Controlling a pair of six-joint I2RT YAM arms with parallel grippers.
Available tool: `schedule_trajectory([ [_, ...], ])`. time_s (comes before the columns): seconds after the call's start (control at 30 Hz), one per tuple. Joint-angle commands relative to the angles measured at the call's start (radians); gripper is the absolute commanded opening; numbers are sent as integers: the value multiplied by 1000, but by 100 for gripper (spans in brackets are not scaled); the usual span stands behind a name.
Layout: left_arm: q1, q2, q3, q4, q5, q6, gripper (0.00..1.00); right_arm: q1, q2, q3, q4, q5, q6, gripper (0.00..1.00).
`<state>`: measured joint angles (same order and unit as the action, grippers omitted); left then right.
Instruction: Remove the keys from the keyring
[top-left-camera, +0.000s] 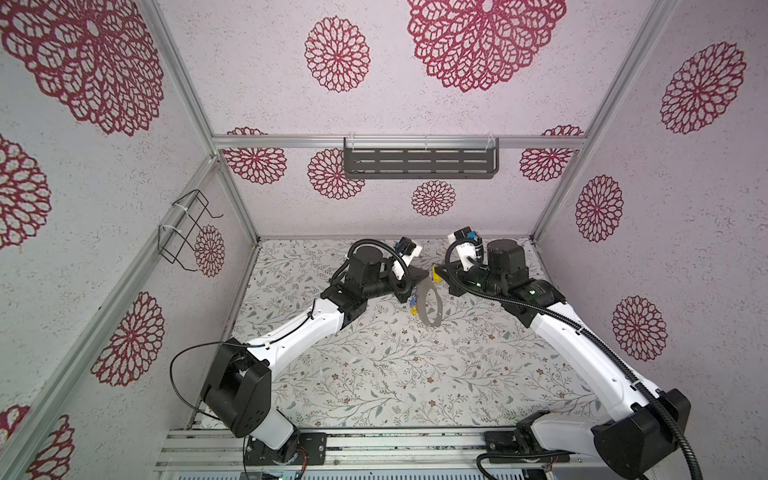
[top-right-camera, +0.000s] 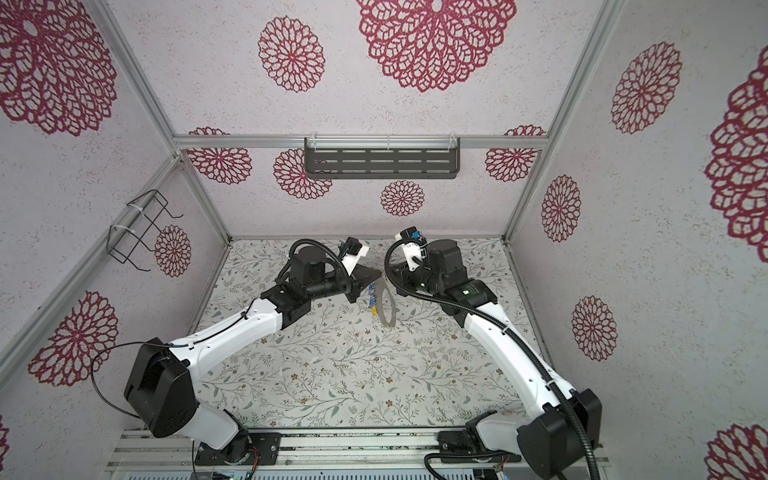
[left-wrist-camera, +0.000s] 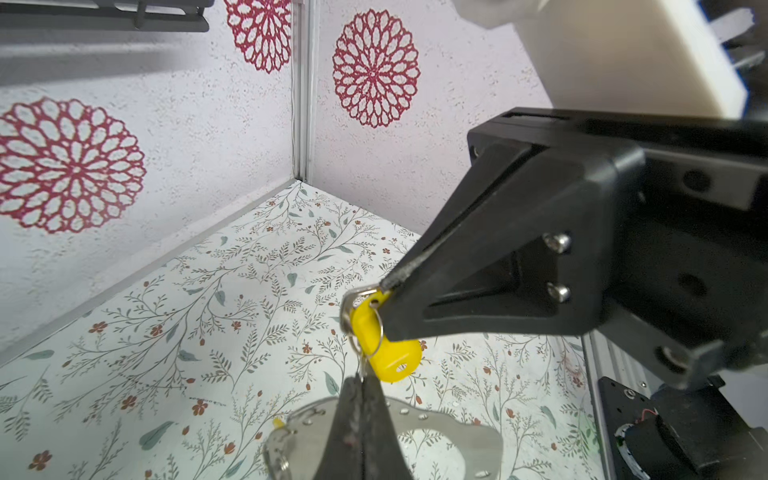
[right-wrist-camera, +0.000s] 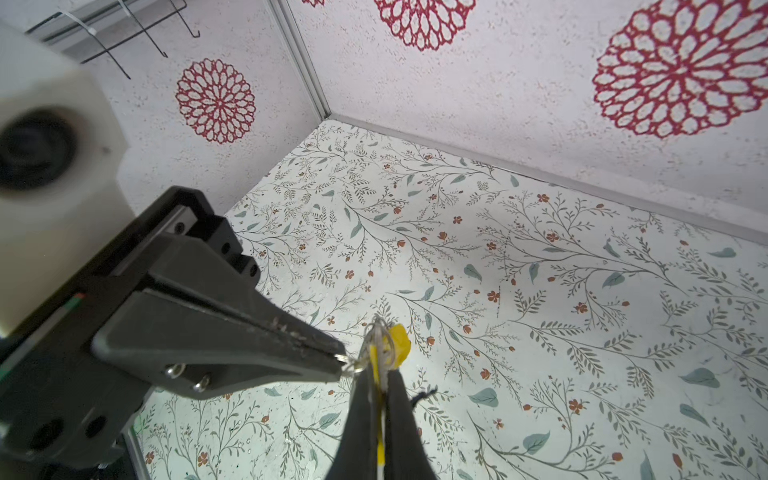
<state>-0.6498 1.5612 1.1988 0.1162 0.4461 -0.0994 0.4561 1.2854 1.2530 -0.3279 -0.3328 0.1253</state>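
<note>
Your left claw (left-wrist-camera: 362, 387) is pressed together on a thin metal loop (left-wrist-camera: 352, 299) and pinches the wire right at its fingertips. Just below that claw sits the keyring (top-left-camera: 424, 309), a wide grey band tilted up on edge. You cannot tell from these views whether its low rim touches the table (right-wrist-camera: 540, 291). The other keys (top-left-camera: 413, 305), small blue and yellow tags, cluster against the ring on the side nearer your left arm, close under the left claw. Moving right, the yellow key (left-wrist-camera: 388, 359) hangs between your two claws, with the loop threaded through its end. Its body points away from the left claw's tips and it sits clear above the table. Your right claw (right-wrist-camera: 380, 376) is closed on that yellow key. The tag sits edge-on between the fingers, and yellow plastic shows in the narrow slit between them. The two claws meet almost tip to tip, the left one's tips just beside the right one's, with only the loop and the key's end between them.
</note>
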Motion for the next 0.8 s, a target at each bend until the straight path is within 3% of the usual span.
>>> schedule_trajectory([
  [0.0,-6,-48,-30,40,0,14,0,-30,1,36,-9,67,39,0],
  [0.37,67,-64,-82,271,80,-216,0,-88,8,-24,-6,33,88,0],
  [0.77,84,-15,-95,515,75,-444,0,-84,0,-97,66,-47,139,0],
])
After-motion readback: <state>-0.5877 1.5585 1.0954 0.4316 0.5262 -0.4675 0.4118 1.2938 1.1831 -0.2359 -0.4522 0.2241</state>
